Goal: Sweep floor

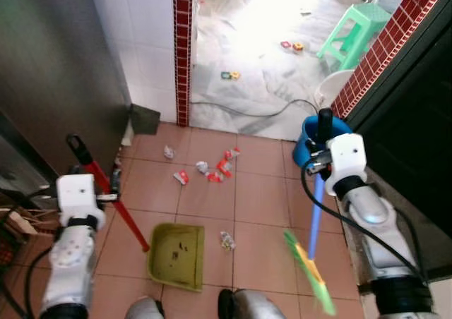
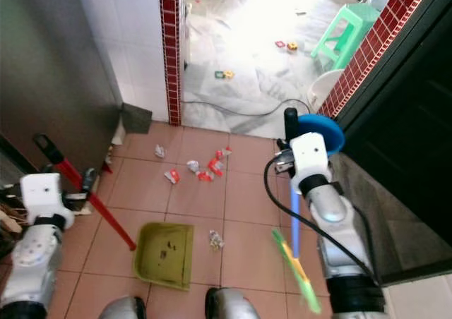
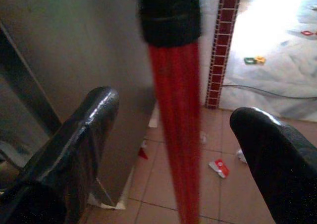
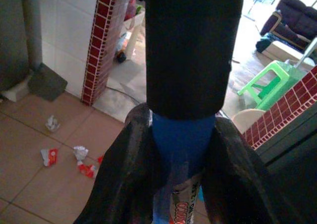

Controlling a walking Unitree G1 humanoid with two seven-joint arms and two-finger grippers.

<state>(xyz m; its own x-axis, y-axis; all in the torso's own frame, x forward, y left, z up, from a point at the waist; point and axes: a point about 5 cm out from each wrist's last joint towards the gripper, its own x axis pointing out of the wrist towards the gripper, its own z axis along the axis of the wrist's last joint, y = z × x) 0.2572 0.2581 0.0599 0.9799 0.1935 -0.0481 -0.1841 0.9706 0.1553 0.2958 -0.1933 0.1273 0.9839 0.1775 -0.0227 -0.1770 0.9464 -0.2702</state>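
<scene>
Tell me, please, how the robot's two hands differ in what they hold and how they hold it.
The left hand has its fingers spread wide around the dustpan's red handle, not pressing it; the right hand is shut tight on the broom's blue handle. The dustpan rests on the tiles; the green broom head looks blurred.

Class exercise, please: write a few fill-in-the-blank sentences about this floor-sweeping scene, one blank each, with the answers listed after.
1. The right gripper is clamped on a broom handle coloured ____.
2. The dustpan tray is green and its handle is ____.
3. Wrappers lie on the ____ between dustpan and doorway.
4. The stool beyond the doorway is ____.

Answers: blue; red; tiles; green
</scene>
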